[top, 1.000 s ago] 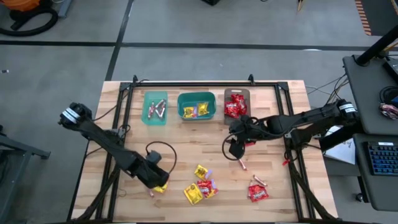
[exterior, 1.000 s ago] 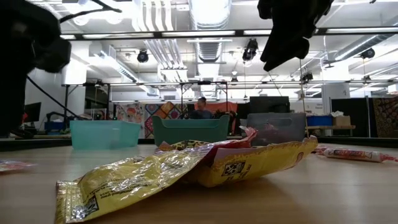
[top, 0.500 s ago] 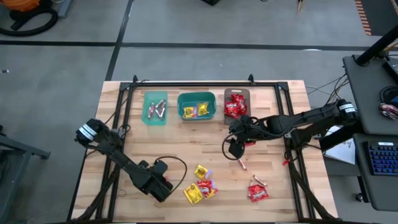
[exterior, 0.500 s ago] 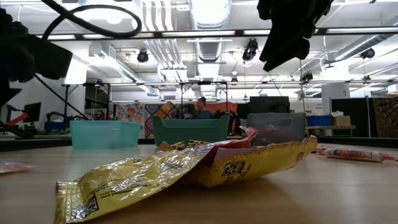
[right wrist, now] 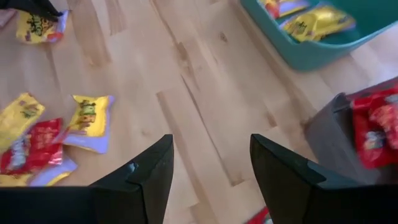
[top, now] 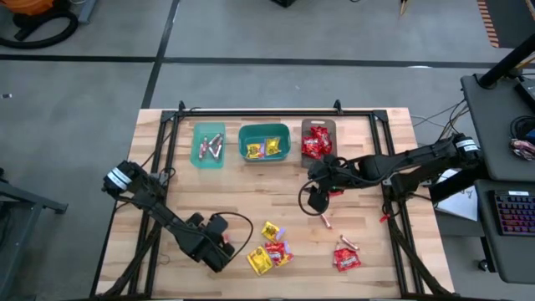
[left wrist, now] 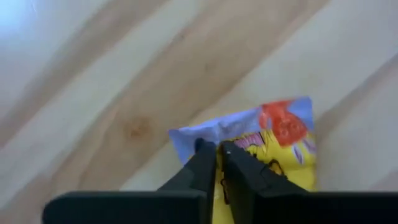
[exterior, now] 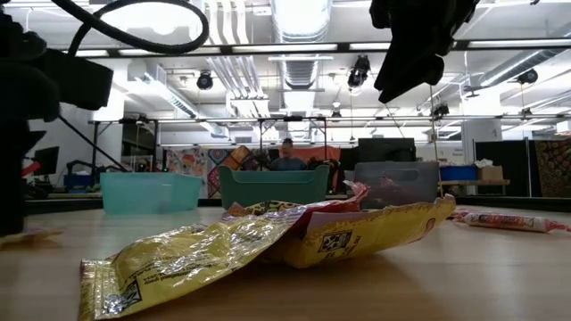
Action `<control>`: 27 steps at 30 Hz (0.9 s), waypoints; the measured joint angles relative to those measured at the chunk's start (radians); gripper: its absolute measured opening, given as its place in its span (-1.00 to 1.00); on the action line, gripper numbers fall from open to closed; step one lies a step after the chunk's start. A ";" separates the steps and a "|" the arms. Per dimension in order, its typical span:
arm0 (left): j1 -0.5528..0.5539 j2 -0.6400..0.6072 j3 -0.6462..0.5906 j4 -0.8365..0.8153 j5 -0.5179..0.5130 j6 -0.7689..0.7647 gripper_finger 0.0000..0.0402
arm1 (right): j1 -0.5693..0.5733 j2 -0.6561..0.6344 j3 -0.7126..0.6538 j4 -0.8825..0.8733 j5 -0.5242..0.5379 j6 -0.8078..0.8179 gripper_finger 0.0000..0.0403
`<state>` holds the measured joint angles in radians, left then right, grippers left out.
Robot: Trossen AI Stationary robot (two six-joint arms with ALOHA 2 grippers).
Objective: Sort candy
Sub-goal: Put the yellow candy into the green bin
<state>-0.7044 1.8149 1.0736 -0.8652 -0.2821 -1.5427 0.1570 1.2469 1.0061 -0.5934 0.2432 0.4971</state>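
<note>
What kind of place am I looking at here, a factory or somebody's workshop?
Probably a robotics lab in an open workshop hall: a wooden table with candy and sorting bins, exposed ceiling ducts, and a desk with a keyboard beside it.

Lab: exposed ceiling ducts (exterior: pixel 299 36), workbenches.

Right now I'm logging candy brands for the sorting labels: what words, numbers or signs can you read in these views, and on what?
None can be read for certain.
Front yellow packet, low view: a square code-like black mark and dark print, too blurred.
Yellow packet pinched in the left tool: red and dark lettering, too blurred.
Red packets in the grey-brown bin: too small.
Candy seen past the open right tool: print illegible.
</note>
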 joint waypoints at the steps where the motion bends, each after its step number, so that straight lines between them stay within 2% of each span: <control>1: 0.000 0.000 0.000 0.001 -0.026 0.003 -0.97 | 0.000 0.000 0.000 0.000 0.014 -0.021 0.00; 7: 0.000 -0.002 0.008 0.004 -0.147 0.019 -0.99 | -0.020 0.000 0.000 0.106 0.080 -0.081 0.00; 12: 0.000 -0.029 0.008 0.004 -0.287 0.023 -1.00 | -0.024 0.014 -0.023 0.413 0.080 -0.210 0.00; 17: 0.001 -0.071 0.008 0.005 -0.466 0.022 -1.00 | -0.024 0.099 -0.062 0.717 0.004 -0.294 0.00; 22: 0.008 -0.095 0.008 0.007 -0.640 0.020 -1.00 | -0.024 0.257 -0.066 0.864 -0.070 -0.299 0.00; 25: 0.009 -0.095 0.008 0.008 -0.684 0.020 -1.00 | -0.024 0.348 -0.062 0.942 -0.140 -0.287 0.00; 27: 0.008 -0.098 0.008 0.008 -0.658 0.028 -1.00 | -0.025 0.400 -0.047 0.975 -0.218 -0.275 0.00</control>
<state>-0.6960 1.7166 1.0814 -0.8571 -0.9399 -1.5142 0.1322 1.6469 0.9591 0.3819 0.0253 0.2225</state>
